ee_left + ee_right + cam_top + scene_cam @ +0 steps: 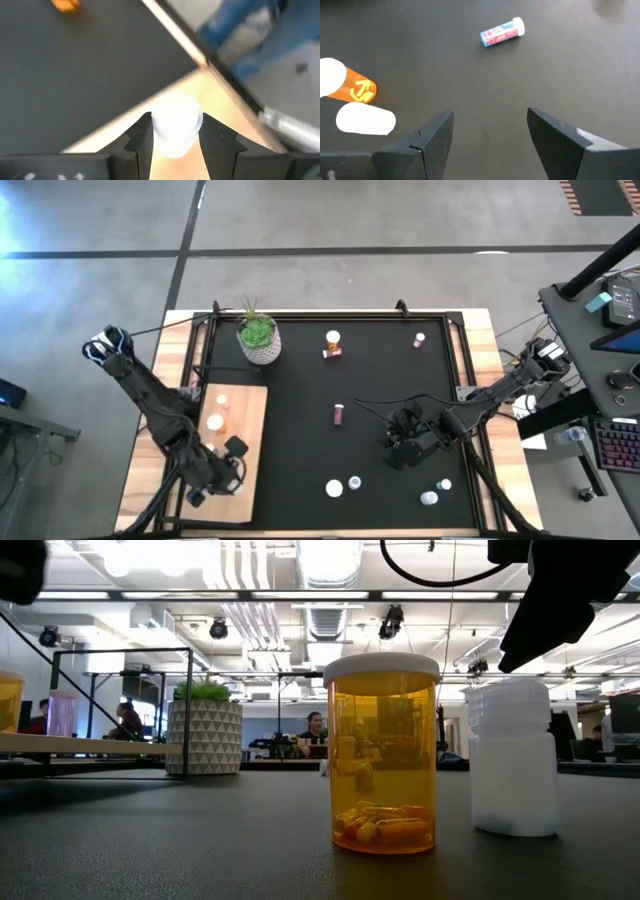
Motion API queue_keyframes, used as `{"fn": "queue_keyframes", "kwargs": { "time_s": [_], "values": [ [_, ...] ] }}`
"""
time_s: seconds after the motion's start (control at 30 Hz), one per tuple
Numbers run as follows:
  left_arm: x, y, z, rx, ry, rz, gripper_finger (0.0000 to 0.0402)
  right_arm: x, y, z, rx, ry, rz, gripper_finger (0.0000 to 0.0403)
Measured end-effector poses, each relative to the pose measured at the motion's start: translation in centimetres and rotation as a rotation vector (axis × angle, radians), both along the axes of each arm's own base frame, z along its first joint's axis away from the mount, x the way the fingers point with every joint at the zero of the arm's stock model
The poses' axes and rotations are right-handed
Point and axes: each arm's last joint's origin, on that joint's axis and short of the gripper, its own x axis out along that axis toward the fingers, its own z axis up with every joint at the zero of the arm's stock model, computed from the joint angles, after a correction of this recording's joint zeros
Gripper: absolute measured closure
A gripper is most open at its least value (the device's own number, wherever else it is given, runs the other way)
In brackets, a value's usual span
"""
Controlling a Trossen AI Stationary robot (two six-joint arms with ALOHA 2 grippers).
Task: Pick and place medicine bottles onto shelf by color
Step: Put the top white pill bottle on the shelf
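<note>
L gripper (176,142) is clamped on a white bottle (176,125), fingers either side of the body just under the cap. The bottle's long axis runs crosswise to the fingers, cap up toward the camera. It sits over the near end of the shelf (250,442), at the mat's left edge. Two more bottles stand upright on the shelf's far half, w/ an orange one (215,421) nearest the gripper.

R gripper (490,131) has jaws apart, nothing between them, over the mat's (300,450) right-centre. Ahead of it lies a pink bottle (502,31) on its side, well apart from the fingers, long axis crosswise to them. Off to one side, an orange bottle (347,84) and a white one (366,120) stand just beside each other, upright in low view, near the mat's front edge. Plant pot (259,337) at the far left of the mat.
</note>
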Motion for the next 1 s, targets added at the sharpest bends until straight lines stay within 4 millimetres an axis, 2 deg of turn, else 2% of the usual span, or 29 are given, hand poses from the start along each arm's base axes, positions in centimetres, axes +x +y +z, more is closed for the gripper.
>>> {"fn": "queue_keyframes", "kwargs": {
  "time_s": [0.2,0.53,1.0],
  "values": [
    [-1.1,-0.5,-0.3,0.058,0.002,-0.117,0.0287,0.1,0.0,0.0,0.004,-0.007,0.000,0.0160],
    [-2.2,-1.3,-0.2,0.060,-0.003,-0.187,0.0287,0.1,0.1,0.1,0.009,-0.014,0.000,0.0163],
    [-1.9,-1.6,0.1,0.030,-0.071,-0.152,0.0279,0.1,0.1,0.1,0.009,-0.014,0.000,0.0163]
  ]
}}
